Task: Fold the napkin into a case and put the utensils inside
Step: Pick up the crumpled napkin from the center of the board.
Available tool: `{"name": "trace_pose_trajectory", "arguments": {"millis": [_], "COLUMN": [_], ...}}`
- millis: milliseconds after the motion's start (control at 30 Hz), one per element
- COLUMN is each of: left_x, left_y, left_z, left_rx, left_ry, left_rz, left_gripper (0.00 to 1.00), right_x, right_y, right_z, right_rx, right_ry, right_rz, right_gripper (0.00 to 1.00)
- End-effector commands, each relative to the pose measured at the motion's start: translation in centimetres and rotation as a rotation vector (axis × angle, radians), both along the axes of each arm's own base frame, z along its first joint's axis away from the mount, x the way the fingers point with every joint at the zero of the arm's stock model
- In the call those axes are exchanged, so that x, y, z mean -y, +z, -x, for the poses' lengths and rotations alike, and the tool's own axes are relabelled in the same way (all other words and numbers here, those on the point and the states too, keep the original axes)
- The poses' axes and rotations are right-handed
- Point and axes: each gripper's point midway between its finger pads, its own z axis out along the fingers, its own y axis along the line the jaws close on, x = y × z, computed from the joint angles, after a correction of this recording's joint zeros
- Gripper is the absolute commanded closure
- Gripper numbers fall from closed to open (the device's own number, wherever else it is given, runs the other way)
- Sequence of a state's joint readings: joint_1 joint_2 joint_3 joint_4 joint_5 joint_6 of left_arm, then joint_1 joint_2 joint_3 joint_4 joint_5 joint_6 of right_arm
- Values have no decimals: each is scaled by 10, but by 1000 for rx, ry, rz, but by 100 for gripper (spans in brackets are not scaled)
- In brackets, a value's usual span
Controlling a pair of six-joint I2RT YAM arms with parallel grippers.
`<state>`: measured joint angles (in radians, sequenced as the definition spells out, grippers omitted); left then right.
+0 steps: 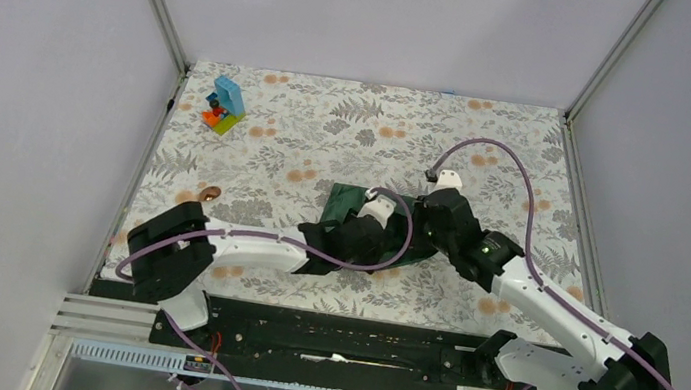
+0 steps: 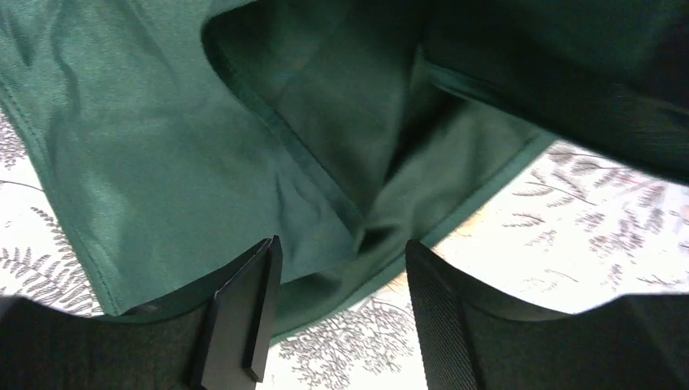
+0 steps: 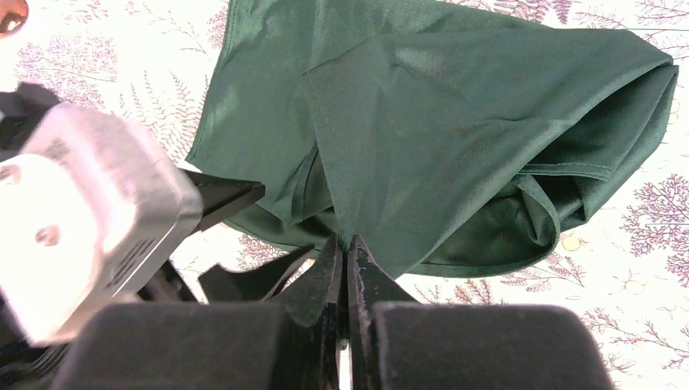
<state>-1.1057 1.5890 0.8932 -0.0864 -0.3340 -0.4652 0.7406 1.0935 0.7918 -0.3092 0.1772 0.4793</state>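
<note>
The rumpled dark green napkin [image 3: 455, 122] lies mid-tabletop [image 1: 329, 132], one fold pinched tight by the right end effector [image 3: 348, 242], while the left end effector [image 2: 341, 244] straddles its hem, fingers apart.

No text, label, brand or number can be read anywhere.

Napkin [image 3: 455, 106] dk green, plain; table cover [image 1: 329, 132] grey/orange floral; toy blocks [image 1: 225, 106] multi-col.

Napkin [image 1: 345, 198] — mostly covered from above
</note>
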Motion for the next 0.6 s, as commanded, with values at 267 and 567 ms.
{"name": "trace_pose_trajectory", "arguments": {"millis": [267, 567], "left_x": [-6, 11], "left_y": [2, 4], "left_z": [-30, -27], "left_rx": [145, 163], "left_ry": [132, 64], "left_rz": [35, 137], "left_gripper": [42, 38], "right_x": [12, 8], "right_y": [42, 64], "right_z": [1, 1], "right_rx": [61, 75], "right_ry": [-24, -15], "right_rz": [-47, -83], "right_gripper": [100, 100]}}
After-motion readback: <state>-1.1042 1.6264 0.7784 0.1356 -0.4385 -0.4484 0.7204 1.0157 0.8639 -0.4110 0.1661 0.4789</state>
